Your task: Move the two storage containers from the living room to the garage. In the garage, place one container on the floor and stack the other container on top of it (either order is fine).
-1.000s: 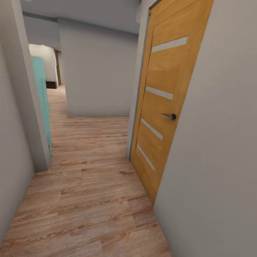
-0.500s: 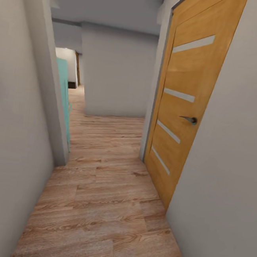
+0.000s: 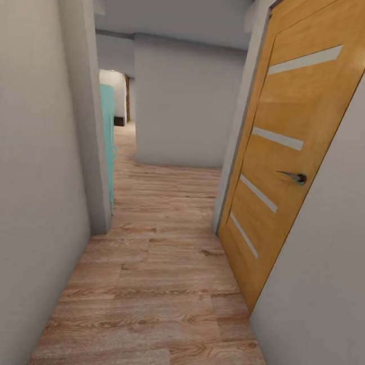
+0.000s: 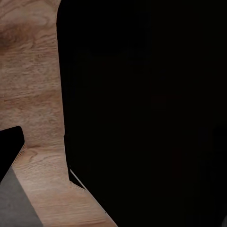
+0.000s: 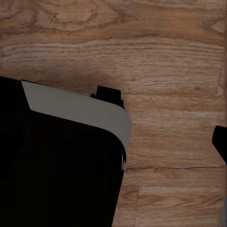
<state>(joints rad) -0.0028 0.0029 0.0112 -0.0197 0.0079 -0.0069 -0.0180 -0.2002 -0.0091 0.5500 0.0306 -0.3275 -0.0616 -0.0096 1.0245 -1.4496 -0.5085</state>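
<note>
Ahead of us, in the head view, runs a narrow hallway with a light wood-plank floor [image 3: 158, 293] between pale grey walls. On our right stands a wood-panelled door [image 3: 290, 161], orange-brown with four slanted pale strips and a dark lever handle [image 3: 293, 176]; it sits in its frame against the right wall [image 3: 336, 279]. On our left a grey wall [image 3: 23, 187] ends at a corner, and just past that corner a turquoise panel [image 3: 107, 134] stands upright. Further on, a grey block of wall [image 3: 182, 109] faces us, and the planks continue around it toward a brightly lit opening at the far left. Neither storage container appears among these hallway surfaces, so we cannot say where they are.

From the left wrist view we see a large black shape [image 4: 146, 113] of our own body covering most of the picture, with wood planks [image 4: 33, 85] beside it and a grey wedge at one corner. We cannot tell how the left pincer stands.

From the right wrist view we see a dark body with a pale grey rounded edge [image 5: 80, 111] over wood planks [image 5: 156, 52]. We cannot tell the right pincer's state either.
</note>
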